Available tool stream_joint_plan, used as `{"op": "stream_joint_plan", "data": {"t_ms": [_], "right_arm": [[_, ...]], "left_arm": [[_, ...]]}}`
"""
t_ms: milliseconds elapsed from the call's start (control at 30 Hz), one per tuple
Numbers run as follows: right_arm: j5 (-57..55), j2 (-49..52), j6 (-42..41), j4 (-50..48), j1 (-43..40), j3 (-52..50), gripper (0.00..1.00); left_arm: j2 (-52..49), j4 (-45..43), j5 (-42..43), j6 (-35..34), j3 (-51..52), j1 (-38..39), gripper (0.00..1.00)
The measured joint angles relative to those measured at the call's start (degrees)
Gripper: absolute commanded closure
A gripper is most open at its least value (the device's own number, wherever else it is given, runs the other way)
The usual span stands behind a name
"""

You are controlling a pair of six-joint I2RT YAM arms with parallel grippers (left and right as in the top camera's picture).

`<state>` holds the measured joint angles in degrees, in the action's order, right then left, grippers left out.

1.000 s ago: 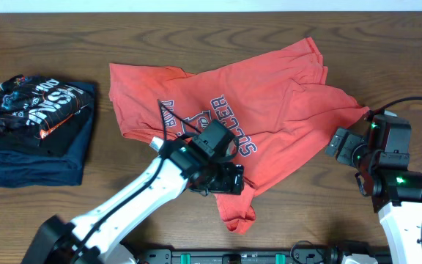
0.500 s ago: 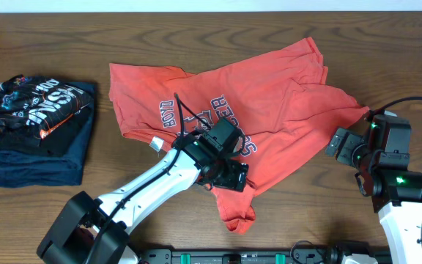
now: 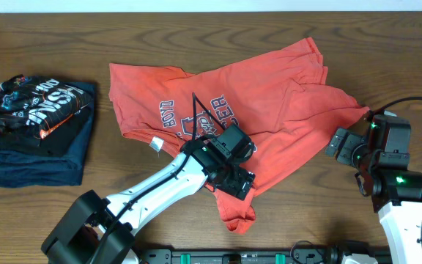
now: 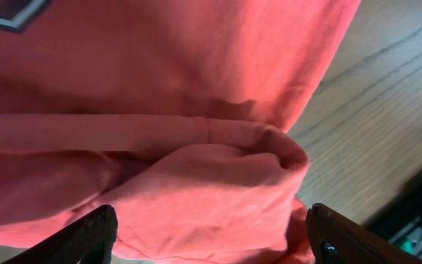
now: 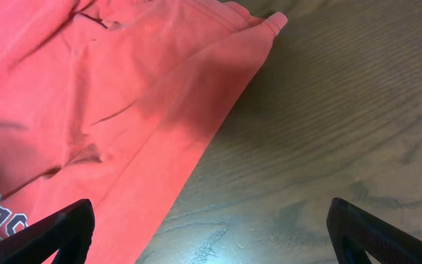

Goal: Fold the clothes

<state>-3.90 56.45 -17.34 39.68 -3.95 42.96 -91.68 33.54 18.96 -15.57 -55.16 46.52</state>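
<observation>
The clothes are one orange-red T-shirt [image 3: 269,103], lying crumpled and face up in the middle of the table with its white-outlined navy lettering upside down. My left gripper [image 3: 239,182] hovers open over the shirt's lower part, just above the narrow flap [image 3: 237,209] that hangs toward the front edge. In the left wrist view a rolled fold of the shirt [image 4: 218,161] lies between the wide-apart fingers [image 4: 86,235], which hold nothing. My right gripper [image 3: 338,142] stands open beside the shirt's right sleeve tip [image 5: 273,22], over bare wood, with the shirt's edge [image 5: 86,95] under its left finger.
A stack of black and navy folded garments [image 3: 39,128] with white print sits at the far left. Brown wood table [image 3: 387,66] shows around the shirt. A dark rail [image 3: 269,257] runs along the front edge.
My left gripper has moved down and slightly right over the shirt. The right arm has not moved and the shirt lies as before.
</observation>
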Motion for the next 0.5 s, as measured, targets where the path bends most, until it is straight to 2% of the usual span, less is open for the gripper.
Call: {"op": "stream_joint_plan", "data": {"t_ms": [267, 333, 367, 400, 433, 500], "right_arm": [[0.00, 0.33, 0.00, 0.09, 0.00, 0.00, 0.01], [0.00, 0.33, 0.00, 0.09, 0.00, 0.00, 0.01], [0.00, 0.33, 0.00, 0.09, 0.00, 0.00, 0.01], [0.00, 0.33, 0.00, 0.09, 0.00, 0.00, 0.01], [0.00, 0.33, 0.00, 0.11, 0.00, 0.00, 0.01], [-0.02, 0.33, 0.00, 0.11, 0.00, 0.00, 0.01]], "left_arm": [[-2.43, -1.90, -1.57, 1.05, -0.02, 0.11, 0.16], [-4.15, -2.14, -1.44, 1.03, 0.00, 0.22, 0.22], [-4.83, -2.14, -1.31, 1.07, 0.00, 0.31, 0.28], [-5.57, -2.14, -1.14, 1.01, 0.00, 0.48, 0.39], [-6.19, -2.08, -0.94, 1.09, 0.00, 0.72, 0.60], [-6.49, -1.70, -0.72, 1.07, -0.02, 1.05, 0.86]]}}
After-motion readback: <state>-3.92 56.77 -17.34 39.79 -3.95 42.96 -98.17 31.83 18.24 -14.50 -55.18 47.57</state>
